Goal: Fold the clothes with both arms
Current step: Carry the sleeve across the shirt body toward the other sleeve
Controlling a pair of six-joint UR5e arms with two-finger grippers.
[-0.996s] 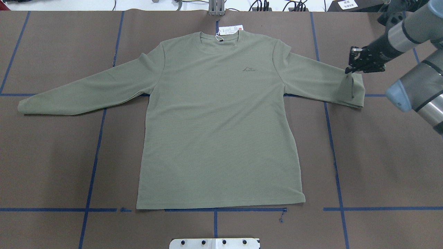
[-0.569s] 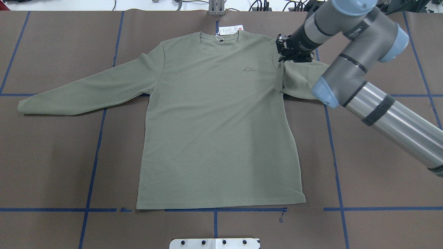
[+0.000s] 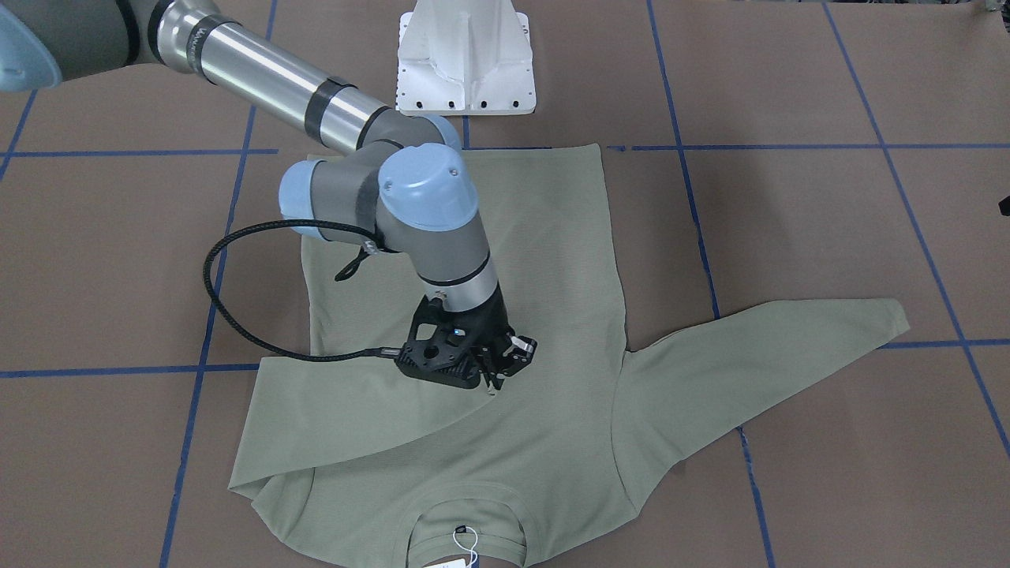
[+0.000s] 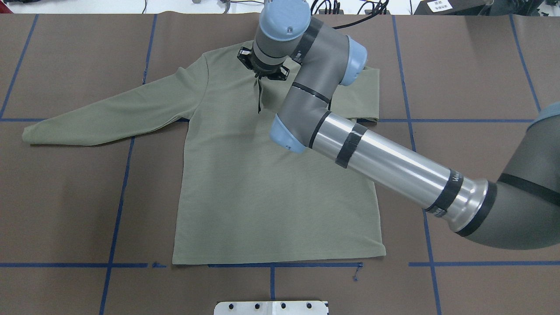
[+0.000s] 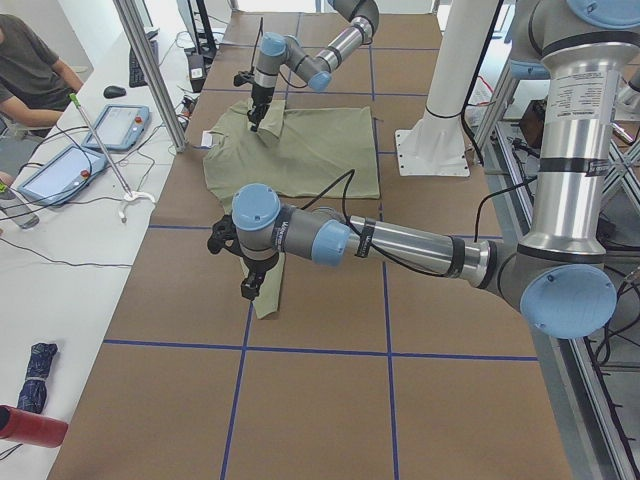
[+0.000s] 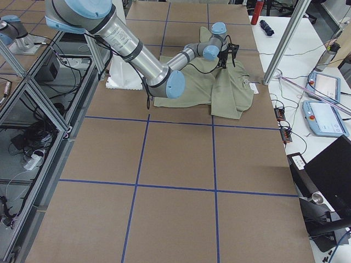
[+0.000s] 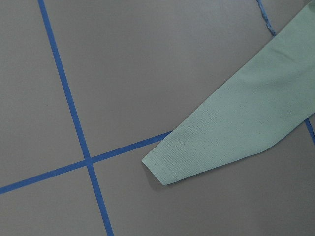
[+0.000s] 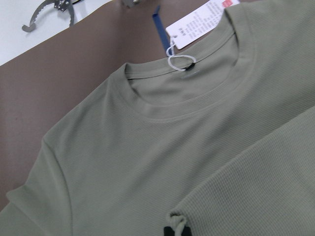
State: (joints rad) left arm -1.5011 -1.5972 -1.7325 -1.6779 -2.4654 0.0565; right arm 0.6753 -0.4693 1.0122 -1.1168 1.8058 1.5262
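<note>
One sage-green shirt (image 4: pixel 271 183), front up, flat on a brown table covering (image 4: pixel 65 197) gridded with blue tape lines (image 4: pixel 65 265).

Folded sleeve (image 3: pixel 355 418), on the right arm's side: laid across the shirt's chest, its cuff raised just below the ribbed neckline (image 8: pixel 187 101). The fold edge juts out past the shirt's shoulder.

Outstretched sleeve (image 4: pixel 109 116): extended full length away from the shirt's body, cuff flat on the covering.

Right gripper (image 3: pixel 493 385): jaws clenched on the folded sleeve's bunched cuff, above the shirt's upper chest.

Right arm (image 4: pixel 385 162): crosses the shirt's chest and side, hiding the neckline and upper chest from overhead.

Left gripper (image 5: pixel 248 290): hangs over the outstretched cuff, apart from it. Whether its jaws are parted cannot be told.

Covering extends well beyond the shirt's hem and beyond both sleeves.

White hang tag (image 8: pixel 197 22) at the shirt's collar: print too small to read, cut off at the frame edge front-facing.

White pedestal (image 3: pixel 465 59): near the shirt's hem.
</note>
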